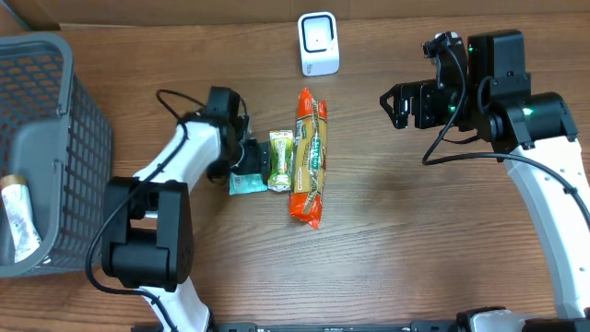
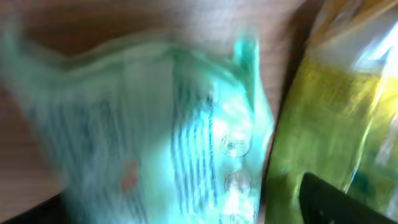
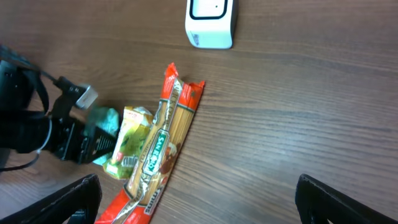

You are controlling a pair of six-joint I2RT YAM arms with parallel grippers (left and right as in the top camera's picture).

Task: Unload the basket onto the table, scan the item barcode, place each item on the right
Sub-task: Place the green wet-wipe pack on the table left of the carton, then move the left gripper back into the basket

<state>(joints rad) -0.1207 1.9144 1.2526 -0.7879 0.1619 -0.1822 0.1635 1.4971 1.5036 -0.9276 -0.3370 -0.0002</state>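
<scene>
A teal packet [image 1: 247, 183] lies flat on the wooden table, with my left gripper [image 1: 251, 164] right over it. In the left wrist view the blurred teal packet [image 2: 155, 124] fills the frame between the widely spread fingers [image 2: 323, 199] of the left gripper [image 2: 180, 208], and I see no grip on it. A green packet [image 1: 280, 159] and a long orange spaghetti pack [image 1: 309, 157] lie side by side just to its right. The white barcode scanner [image 1: 319, 43] stands at the back. My right gripper [image 1: 392, 104] hovers open and empty at the right, well above the table [image 3: 199, 199].
A grey mesh basket [image 1: 55, 111] stands at the left edge with a wrapped item [image 1: 18, 217] inside. The right wrist view shows the scanner [image 3: 211, 22], the spaghetti pack [image 3: 165, 149], the green packet [image 3: 127, 146] and bare wood to their right.
</scene>
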